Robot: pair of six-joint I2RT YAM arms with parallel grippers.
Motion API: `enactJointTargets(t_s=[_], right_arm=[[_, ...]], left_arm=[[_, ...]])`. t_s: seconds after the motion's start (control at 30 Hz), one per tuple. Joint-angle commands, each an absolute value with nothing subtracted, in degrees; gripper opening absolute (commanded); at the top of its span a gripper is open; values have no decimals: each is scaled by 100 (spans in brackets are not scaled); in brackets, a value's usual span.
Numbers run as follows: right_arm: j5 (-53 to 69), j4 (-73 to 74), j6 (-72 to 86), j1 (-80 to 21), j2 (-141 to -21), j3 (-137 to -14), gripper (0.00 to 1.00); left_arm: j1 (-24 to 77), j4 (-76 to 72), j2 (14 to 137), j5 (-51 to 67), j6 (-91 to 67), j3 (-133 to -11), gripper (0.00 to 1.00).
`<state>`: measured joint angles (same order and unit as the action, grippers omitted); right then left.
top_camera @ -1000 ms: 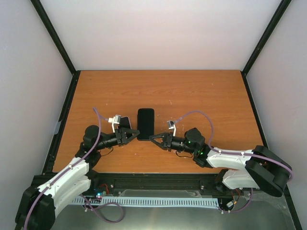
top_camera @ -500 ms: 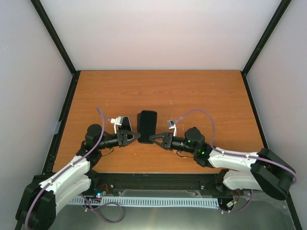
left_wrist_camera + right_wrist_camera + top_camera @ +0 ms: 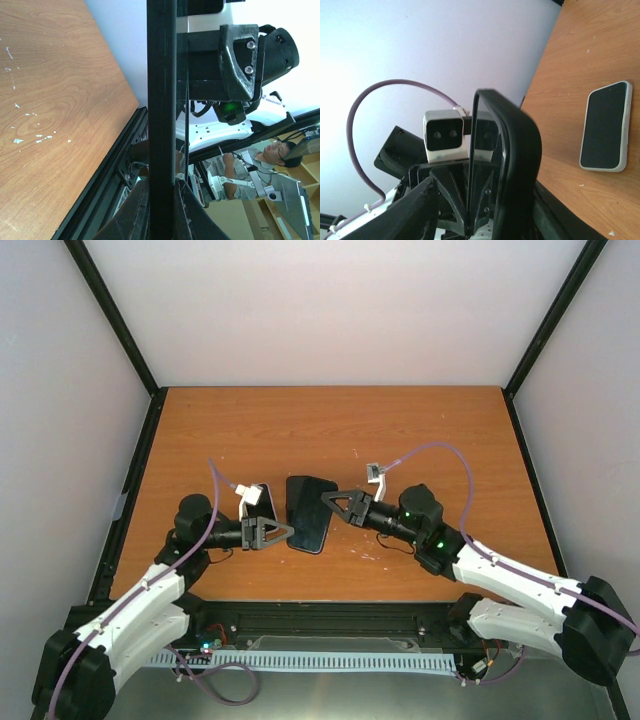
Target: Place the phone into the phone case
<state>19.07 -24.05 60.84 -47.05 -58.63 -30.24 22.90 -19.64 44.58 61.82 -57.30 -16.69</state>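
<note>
Black phone case point(image 3: 310, 513) is at the middle of the desk point(image 3: 420, 430), skewed, its near-left edge clamped in the left tool point(image 3: 287, 532). The right tool point(image 3: 327, 499) meets its far-right corner; whether those jaws are apart, I cannot tell. The phone point(image 3: 257, 502) lies flat just left of the case.

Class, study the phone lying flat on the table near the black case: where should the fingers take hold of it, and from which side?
Pinch the phone across its two long edges, about mid-length, coming straight down from above. It lies flat, dark face up, on the table, so only its thin sides can be pinched, and the width is the shorter span.
</note>
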Motion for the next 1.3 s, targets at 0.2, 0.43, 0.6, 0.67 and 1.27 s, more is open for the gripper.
enactJointTargets(t_s=[0.2,0.43,0.6,0.67,1.27], right_arm=[[1496,-1781,5730,-4510,-5631,-3437,30],[1475,-1753,5544,-4491,-5618,-3445,5],[1409,-1601,5422,-4491,-5598,-3454,3],[1395,-1534,5350,-4491,-5607,-3446,3],[3156,-98,3314,-2216,-6919,-3497,3]], left_arm=[[2312,-1765,4470,6453,-5187,-2076,0],[2311,-1119,4587,6294,-4809,-2230,0],[2311,-901,4681,6204,-4705,-2331,0],[2312,-769,4689,6102,-4674,-2383,2],[2312,969,4562,4068,-4071,-3106,100]])
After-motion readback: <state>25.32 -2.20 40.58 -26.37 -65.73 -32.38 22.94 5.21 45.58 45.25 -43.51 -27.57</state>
